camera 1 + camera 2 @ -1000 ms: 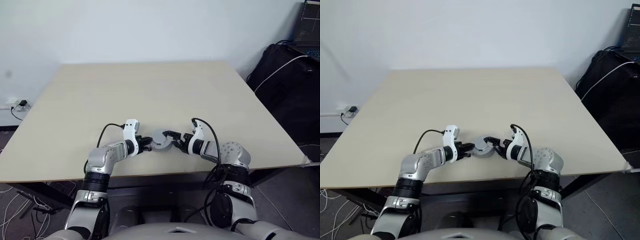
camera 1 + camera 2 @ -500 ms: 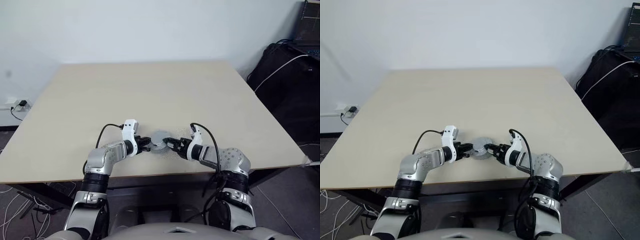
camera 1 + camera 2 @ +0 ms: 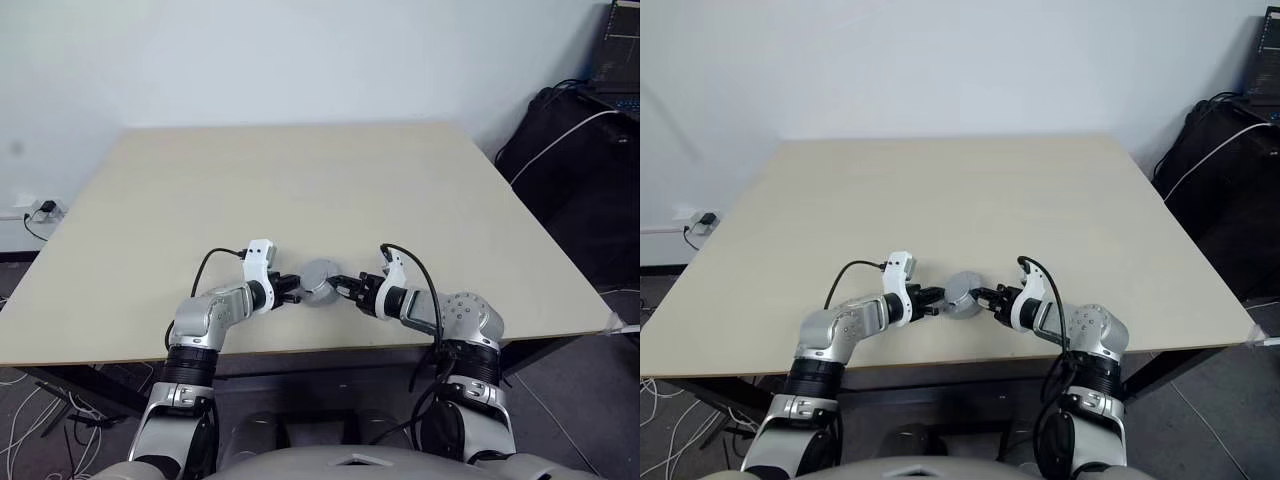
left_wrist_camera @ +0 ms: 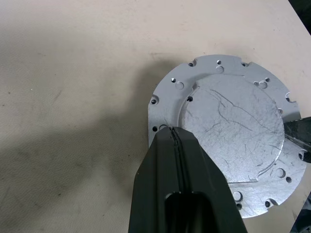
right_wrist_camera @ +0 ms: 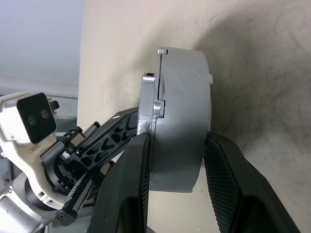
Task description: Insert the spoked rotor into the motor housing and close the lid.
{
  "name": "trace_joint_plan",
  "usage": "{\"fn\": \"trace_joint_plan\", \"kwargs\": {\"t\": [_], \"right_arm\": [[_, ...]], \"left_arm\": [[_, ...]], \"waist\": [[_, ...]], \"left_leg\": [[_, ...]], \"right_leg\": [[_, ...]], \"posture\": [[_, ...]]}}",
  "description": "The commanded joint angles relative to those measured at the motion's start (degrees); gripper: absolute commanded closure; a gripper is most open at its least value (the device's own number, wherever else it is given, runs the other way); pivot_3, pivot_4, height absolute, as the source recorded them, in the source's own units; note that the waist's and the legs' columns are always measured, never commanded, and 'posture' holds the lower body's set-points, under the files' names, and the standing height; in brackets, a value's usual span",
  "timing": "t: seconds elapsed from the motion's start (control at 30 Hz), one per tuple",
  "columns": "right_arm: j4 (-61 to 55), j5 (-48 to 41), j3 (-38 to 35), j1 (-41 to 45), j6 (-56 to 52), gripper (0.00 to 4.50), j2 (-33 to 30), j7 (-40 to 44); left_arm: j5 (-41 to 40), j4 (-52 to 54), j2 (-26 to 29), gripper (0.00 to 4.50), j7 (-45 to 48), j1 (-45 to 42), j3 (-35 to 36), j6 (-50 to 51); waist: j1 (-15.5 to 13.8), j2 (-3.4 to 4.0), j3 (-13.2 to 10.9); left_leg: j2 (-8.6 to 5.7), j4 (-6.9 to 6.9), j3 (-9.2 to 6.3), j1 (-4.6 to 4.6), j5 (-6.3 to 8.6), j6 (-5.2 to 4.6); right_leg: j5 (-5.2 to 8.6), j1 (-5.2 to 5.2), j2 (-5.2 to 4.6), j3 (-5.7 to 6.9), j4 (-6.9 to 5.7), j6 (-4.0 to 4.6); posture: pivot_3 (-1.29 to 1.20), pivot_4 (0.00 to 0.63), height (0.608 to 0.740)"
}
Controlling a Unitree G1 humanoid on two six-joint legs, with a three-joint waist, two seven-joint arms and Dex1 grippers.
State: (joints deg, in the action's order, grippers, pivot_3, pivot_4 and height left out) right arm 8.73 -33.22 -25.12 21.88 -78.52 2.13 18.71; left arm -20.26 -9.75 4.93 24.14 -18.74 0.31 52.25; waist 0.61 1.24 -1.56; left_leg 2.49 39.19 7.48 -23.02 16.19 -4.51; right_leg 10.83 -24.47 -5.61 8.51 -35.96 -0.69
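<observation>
While you look down from the head view, the motor housing (image 3: 319,281) sits near the counter's (image 3: 300,190) front edge, with broad bare counter beyond it and to both sides. Your left tool (image 3: 291,287) and right tool (image 3: 343,289) flank it closely. From the left wrist you see the lid (image 4: 228,141), scratched grey face up, and the left tool (image 4: 171,141) pressed together over its rim. From the right wrist, your right tool (image 5: 176,145) is clamped across the housing's grey wall
</observation>
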Motion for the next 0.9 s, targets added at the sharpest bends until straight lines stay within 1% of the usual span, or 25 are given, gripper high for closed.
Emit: {"fn": "trace_joint_plan", "kwargs": {"t": [0.03,0.07,0.13,0.2,0.27,0.33,0.37,0.43,0.5,0.63,0.73,0.8,0.9], "right_arm": [[-1.6,-2.7,2.5,-0.2,-1.8,3.2,1.1,0.9],[-1.9,-2.8,2.2,-0.4,-1.7,3.2,1.3,0.7],[-2.3,-3.4,0.9,-1.0,-1.5,3.2,1.8,0.1],[-3.2,-4.3,-0.4,-1.7,-1.4,3.2,2.5,-0.5],[-4.0,-5.2,-1.7,-2.2,-1.2,3.2,3.4,-1.2],[-4.6,-6.0,-2.9,-2.6,-0.8,3.2,4.2,-2.0],[-4.8,-6.6,-3.7,-2.7,-0.7,3.2,4.6,-2.4],[-5.2,-8.0,-5.1,-2.9,-0.2,3.2,5.6,-3.0],[-5.7,-9.1,-6.1,-2.8,0.2,3.2,6.4,-3.4],[-8.2,-13.4,-7.4,-2.7,1.4,3.2,8.6,-2.8],[-9.4,-15.8,-6.8,-2.6,1.8,3.2,9.0,-2.9],[-9.6,-16.9,-6.2,-2.6,2.1,3.2,8.8,-3.4],[-9.7,-18.5,-5.9,-2.2,2.6,3.2,8.6,-4.2]], "left_arm": [[-0.6,1.2,-3.1,4.5,-0.7,1.8,-2.3,-0.2],[-0.4,2.1,-3.6,4.5,-1.8,2.2,-1.5,-1.2],[-0.5,5.2,-5.8,4.5,-5.0,4.2,1.5,-6.5],[1.3,9.4,-8.7,4.5,-10.7,7.1,4.2,-14.2],[4.5,13.2,-10.4,4.5,-14.9,10.2,4.5,-22.1],[5.0,15.8,-10.7,4.5,-16.2,13.2,3.8,-25.9],[3.5,17.3,-11.0,4.5,-16.0,14.9,4.0,-26.0],[-5.1,19.5,-12.9,4.5,-12.1,18.4,6.4,-24.2],[-10.5,21.0,-12.8,4.5,-9.5,20.8,6.8,-22.2],[-18.2,22.7,-14.6,4.5,-8.7,26.3,6.5,-21.7],[-24.8,23.1,-16.2,4.5,-8.1,28.7,6.3,-21.3],[-27.5,23.1,-16.1,4.5,-8.2,29.5,5.6,-21.4],[-34.7,23.7,-17.2,3.89,-8.0,31.1,5.4,-20.9]], "waist": [[0.0,0.0,0.0],[0.0,0.01,0.0],[0.1,-0.01,0.0],[0.1,-0.06,0.0],[0.4,-0.14,-0.1],[0.6,-0.11,-0.1],[0.6,-0.08,-0.1],[0.6,-0.08,-0.1],[0.6,-0.07,-0.2],[0.6,-0.17,-0.5],[0.6,-0.23,-0.6],[0.7,-0.24,-0.6],[0.7,-0.24,-0.6]], "left_leg": [[0.0,0.0,0.0,0.0,0.01,-0.01],[0.0,-0.01,0.01,0.0,0.02,-0.02],[0.0,-0.03,0.01,-0.02,0.03,-0.03],[0.01,-0.05,0.01,-0.17,0.03,-0.03],[0.03,-0.03,0.01,-0.46,0.01,-0.01],[0.17,-0.05,0.02,-0.61,-0.07,0.1],[0.18,-0.08,0.0,-0.62,-0.08,0.11],[0.17,-0.11,-0.04,-0.62,-0.09,0.12],[0.18,-0.11,-0.04,-0.66,-0.08,0.1],[0.11,-0.03,-0.02,-0.79,-0.04,0.03],[0.07,0.02,-0.02,-0.78,0.0,0.0],[0.07,0.03,0.0,-0.77,0.02,-0.01],[0.07,0.02,0.01,-0.8,-0.01,-0.05]], "right_leg": [[0.0,0.0,0.0,0.0,0.01,0.0],[0.0,-0.01,0.0,-0.01,0.03,0.0],[0.0,-0.03,-0.01,-0.02,0.05,0.0],[0.0,-0.09,-0.02,-0.07,0.06,0.0],[-0.02,-0.2,-0.01,-0.13,0.02,0.01],[-0.2,-0.38,0.04,-0.18,-0.03,0.03],[-0.19,-0.4,0.12,-0.13,-0.03,0.08],[-0.06,-0.39,0.19,-0.04,-0.04,0.06],[-0.04,-0.45,0.19,-0.03,-0.03,0.05],[-0.02,-0.52,0.15,0.01,-0.01,0.04],[-0.03,-0.6,0.1,0.01,0.03,0.04],[-0.03,-0.71,0.1,-0.01,0.04,0.03],[-0.03,-0.65,0.13,-0.02,0.02,0.04]], "posture": [[0.0,0.0,0.74],[0.0,0.0,0.74],[0.0,0.0,0.74],[0.0,0.0,0.74],[0.0,0.0,0.74],[0.0,0.0,0.74],[0.0,0.0,0.74],[0.0,0.0,0.74],[0.0,0.0,0.74],[0.0,0.0,0.74],[0.0,0.0,0.74],[0.0,0.0,0.74],[0.0,0.0,0.74]]}}
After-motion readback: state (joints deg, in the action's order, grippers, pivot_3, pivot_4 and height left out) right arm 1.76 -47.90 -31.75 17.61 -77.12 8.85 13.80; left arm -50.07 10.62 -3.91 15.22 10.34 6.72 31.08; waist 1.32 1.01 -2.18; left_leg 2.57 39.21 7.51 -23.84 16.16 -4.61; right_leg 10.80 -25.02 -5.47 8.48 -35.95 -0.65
